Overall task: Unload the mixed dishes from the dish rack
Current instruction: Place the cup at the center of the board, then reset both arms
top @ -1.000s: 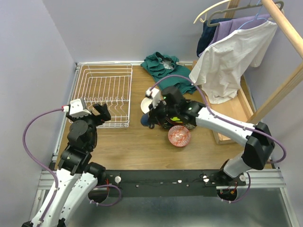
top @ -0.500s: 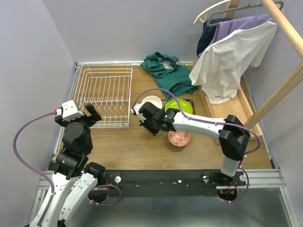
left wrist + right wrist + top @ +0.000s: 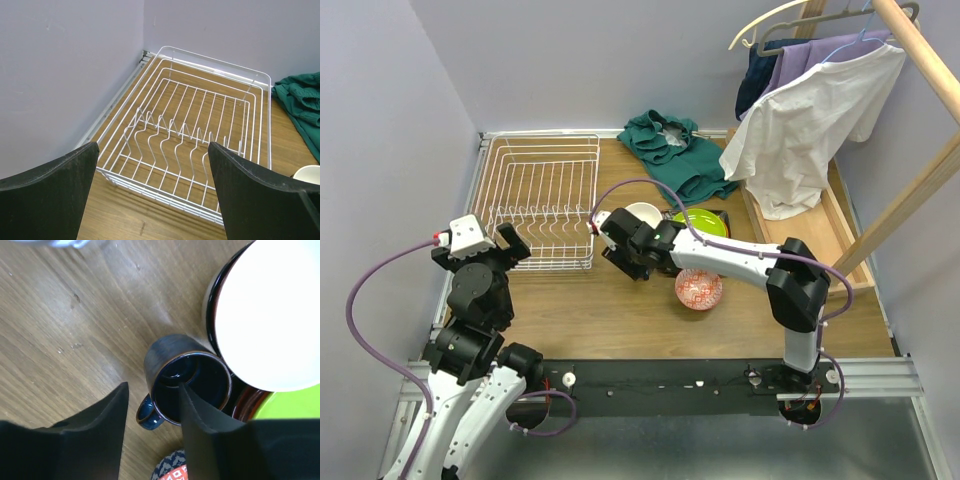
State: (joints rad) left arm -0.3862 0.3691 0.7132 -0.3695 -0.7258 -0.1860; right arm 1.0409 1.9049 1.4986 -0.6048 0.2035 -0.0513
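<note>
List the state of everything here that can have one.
White wire dish rack: empty.
Dark-blue ceramic mug: upright on the wooden table.
Red-patterned bowl: upright on the table.
Cream bowl: upright, beside the mug.
Lime-green round plate: lying flat.
Left hand: open, empty, facing the rack.
Right hand: open, one finger over the mug's mouth, one outside its wall.

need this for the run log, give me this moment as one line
dish rack: empty | left claw: open, holds nothing, facing rack | right claw: open, straddling mug wall | mug: upright on table beside pale bowl
</note>
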